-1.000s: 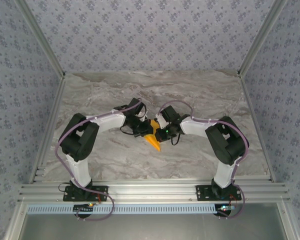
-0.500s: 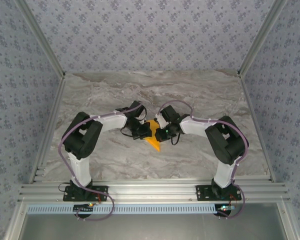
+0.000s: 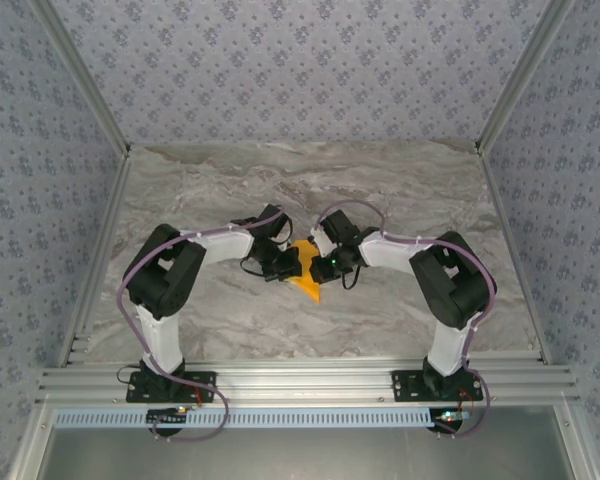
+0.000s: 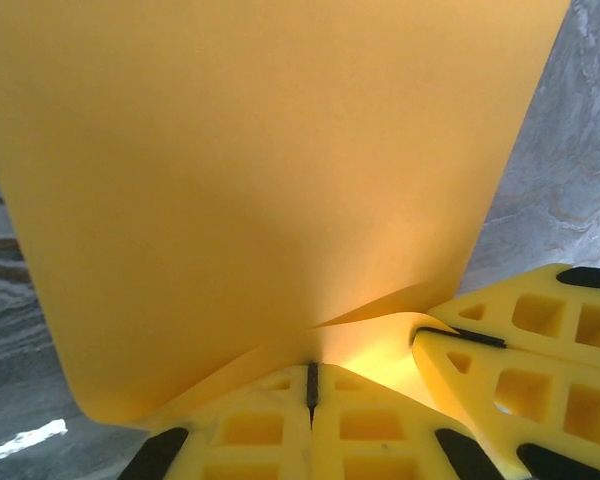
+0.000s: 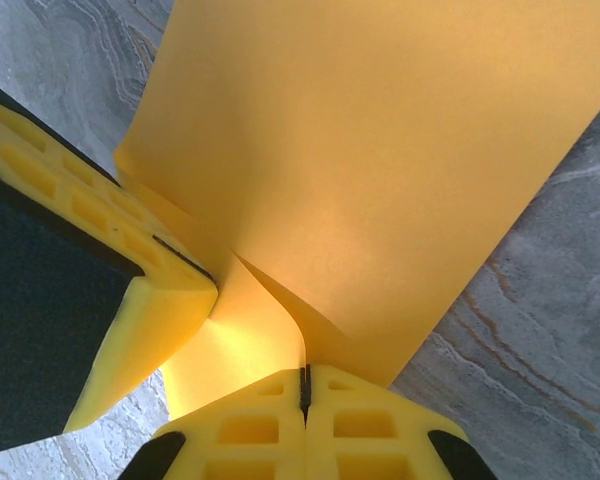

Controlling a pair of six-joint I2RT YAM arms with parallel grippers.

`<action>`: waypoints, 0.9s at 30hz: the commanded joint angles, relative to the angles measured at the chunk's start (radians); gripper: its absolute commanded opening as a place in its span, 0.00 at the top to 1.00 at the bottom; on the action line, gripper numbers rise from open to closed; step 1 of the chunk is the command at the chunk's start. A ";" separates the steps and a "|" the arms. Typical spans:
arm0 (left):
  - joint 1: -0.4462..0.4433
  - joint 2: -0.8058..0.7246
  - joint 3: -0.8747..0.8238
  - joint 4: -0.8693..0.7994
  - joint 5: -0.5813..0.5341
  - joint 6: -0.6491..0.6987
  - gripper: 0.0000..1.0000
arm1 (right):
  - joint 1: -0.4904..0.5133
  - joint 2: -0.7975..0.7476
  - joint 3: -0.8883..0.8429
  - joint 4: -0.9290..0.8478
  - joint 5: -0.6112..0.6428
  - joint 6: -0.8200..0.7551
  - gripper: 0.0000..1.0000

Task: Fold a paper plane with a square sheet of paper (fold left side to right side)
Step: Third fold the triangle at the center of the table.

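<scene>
Left gripper (image 4: 311, 385): jaws squeezed together, pinching the near edge of the orange-yellow paper (image 4: 260, 180). Right gripper (image 5: 303, 385), same deal, jaws clamped on that paper, just beside the left one at its 3 o'clock. The paper sits mid-counter (image 3: 400, 190) between both wrists, pointed tip toward 5 o'clock. Lifted or flat? Hard to tell from above.
</scene>
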 commanded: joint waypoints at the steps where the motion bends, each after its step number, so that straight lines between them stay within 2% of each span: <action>1: -0.007 0.010 -0.056 -0.071 -0.076 0.015 1.00 | -0.012 0.028 0.027 -0.103 -0.026 0.005 0.91; 7: -0.007 0.016 -0.089 -0.057 -0.095 0.008 1.00 | -0.057 -0.047 0.088 -0.150 -0.010 0.006 0.74; 10: -0.007 0.020 -0.093 -0.049 -0.094 0.005 1.00 | -0.060 -0.094 0.074 -0.169 -0.013 0.010 0.70; 12: -0.007 0.019 -0.094 -0.049 -0.095 0.006 1.00 | -0.059 -0.119 0.053 -0.175 -0.051 0.023 0.69; 16: -0.007 0.019 -0.087 -0.050 -0.097 0.007 1.00 | -0.045 -0.145 -0.021 -0.134 -0.240 0.096 0.73; 20: -0.007 0.021 -0.083 -0.051 -0.096 0.008 1.00 | -0.014 -0.125 -0.071 -0.060 -0.366 0.170 0.75; 24: -0.006 0.022 -0.079 -0.055 -0.099 0.006 1.00 | 0.009 -0.075 -0.063 -0.035 -0.400 0.184 0.76; 27: -0.008 0.020 -0.080 -0.056 -0.101 0.007 1.00 | 0.010 -0.045 -0.053 -0.058 -0.374 0.174 0.76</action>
